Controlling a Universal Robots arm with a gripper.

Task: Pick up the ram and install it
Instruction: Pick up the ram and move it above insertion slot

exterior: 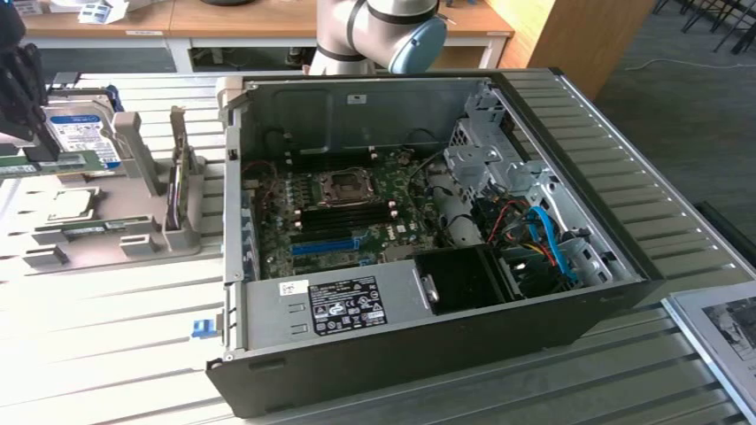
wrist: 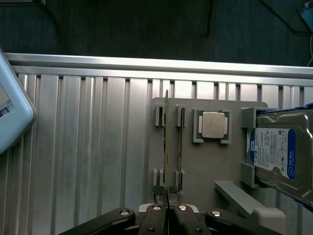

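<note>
The ram (exterior: 59, 163) is a thin green stick. It hangs level above the grey parts holder (exterior: 106, 239) at the exterior view's left, with my gripper (exterior: 27, 146) shut on it. In the wrist view I see the ram (wrist: 166, 137) edge-on, running away from my gripper (wrist: 167, 211), whose fingertips (wrist: 155, 210) pinch it around its middle. It sits over the holder's slots (wrist: 157, 115). A second thin stick (wrist: 181, 132) lies in the neighbouring slot. The open computer case (exterior: 614, 266) lies to the exterior view's right, with its motherboard (exterior: 343, 212) exposed.
On the holder sit a silver processor chip (wrist: 213, 125) and a blue-labelled hard drive (wrist: 276, 152). Inside the case are a blue slot (exterior: 325, 245), a power supply (exterior: 343, 305), cables (exterior: 537, 235) and a metal drive cage (exterior: 484, 142). The arm's base (exterior: 366, 31) stands behind the case.
</note>
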